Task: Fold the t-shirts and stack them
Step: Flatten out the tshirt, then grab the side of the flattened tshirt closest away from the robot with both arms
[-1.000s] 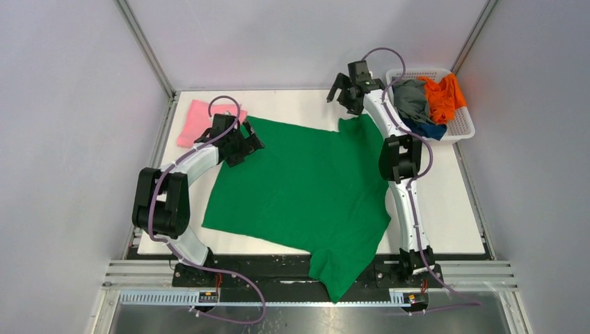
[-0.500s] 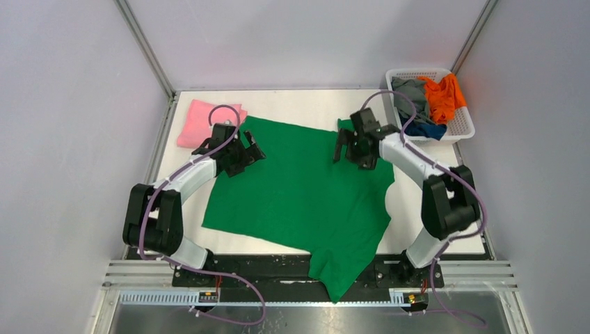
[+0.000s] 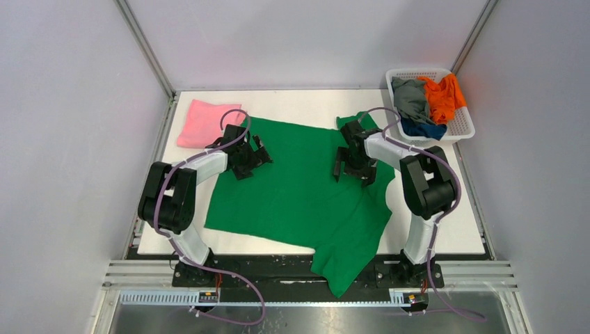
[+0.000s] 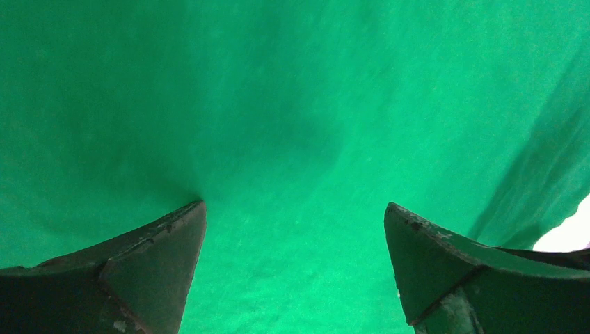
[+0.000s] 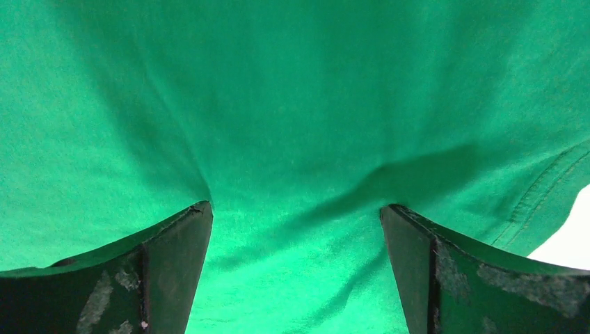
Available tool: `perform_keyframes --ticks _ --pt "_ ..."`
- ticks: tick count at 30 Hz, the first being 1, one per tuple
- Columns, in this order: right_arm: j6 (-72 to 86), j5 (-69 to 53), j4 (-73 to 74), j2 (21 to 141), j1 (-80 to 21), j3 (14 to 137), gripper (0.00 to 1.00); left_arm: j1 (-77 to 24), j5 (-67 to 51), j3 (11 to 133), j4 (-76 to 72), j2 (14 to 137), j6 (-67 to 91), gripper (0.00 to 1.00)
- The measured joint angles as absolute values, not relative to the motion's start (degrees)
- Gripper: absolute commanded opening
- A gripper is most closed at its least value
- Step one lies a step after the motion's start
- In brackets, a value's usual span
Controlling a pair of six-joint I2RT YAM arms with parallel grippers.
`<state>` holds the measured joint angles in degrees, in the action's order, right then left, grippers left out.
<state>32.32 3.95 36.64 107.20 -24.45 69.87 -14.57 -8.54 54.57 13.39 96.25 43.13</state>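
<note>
Right gripper pulled back over green t-shirt; left gripper over it too, both wide open, empty. Basket, pink t-shirt: top view only.

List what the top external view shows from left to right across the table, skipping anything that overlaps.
pink t-shirt → left gripper → right gripper → grey t-shirt → orange t-shirt

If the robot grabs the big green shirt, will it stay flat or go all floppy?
Probably floppy: the green shirt droops over the near edge of the table and shows soft wrinkles. It is likely light, lying thin and flat. Pushed, it would probably bunch up rather than slide.
</note>
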Motion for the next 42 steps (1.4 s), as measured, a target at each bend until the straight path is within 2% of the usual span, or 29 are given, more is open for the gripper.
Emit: perform_keyframes --ticks 8,15,18,22,30,33,38,42 --pt "29.91 1.67 41.45 118.96 -16.05 87.02 1.0 -14.57 -8.16 63.0 13.58 103.83 44.01 0.99" --pt "26.92 0.97 47.16 131.35 -13.61 108.73 0.99 -14.63 -7.94 67.16 12.97 107.04 44.45 0.99" --pt "25.76 1.54 47.57 129.88 -13.56 109.1 0.99 -14.83 -6.35 66.46 14.06 104.73 44.16 0.99" --pt "25.63 2.42 42.24 115.33 -13.61 92.25 0.99 -15.2 -2.9 61.54 17.21 92.47 43.97 0.99" --pt "31.48 5.19 31.62 65.08 -14.26 51.05 0.99 -18.22 5.56 44.25 26.26 61.25 45.89 0.99" --pt "33.85 5.15 29.52 53.82 -14.26 40.14 1.0 -18.44 8.58 37.45 32.8 54.48 47.9 0.98" --pt "35.86 5.56 28.71 45.12 -14.26 35.0 1.0 -18.41 11.0 28.91 39.77 47.86 51.59 0.82" --pt "36.73 7.29 27.29 37.65 -14.26 33.76 1.0 -18.41 12.32 26.09 40.82 47.42 53.93 0.71"
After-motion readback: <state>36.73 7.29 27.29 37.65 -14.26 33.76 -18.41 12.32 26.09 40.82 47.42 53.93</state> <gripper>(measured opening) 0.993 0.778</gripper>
